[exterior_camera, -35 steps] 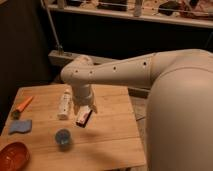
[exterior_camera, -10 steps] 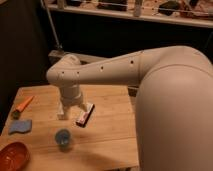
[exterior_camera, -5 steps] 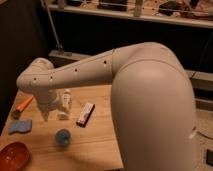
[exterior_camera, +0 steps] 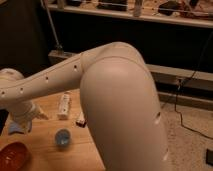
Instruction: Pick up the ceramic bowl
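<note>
While the claw, part open, is held over the counter near the bowl, the reach is judged unfinished and a drop to the rim is needed.

All I see of my arm is a smooth, glossy off-white shell, swelling into one big rounded casing that fills the middle of my view. The slimmer link running off to the left carries a row of small dark holes, and the big casing has a few dark marks on its right flank. The gripper is the same pale plastic, low at the far left.
</note>
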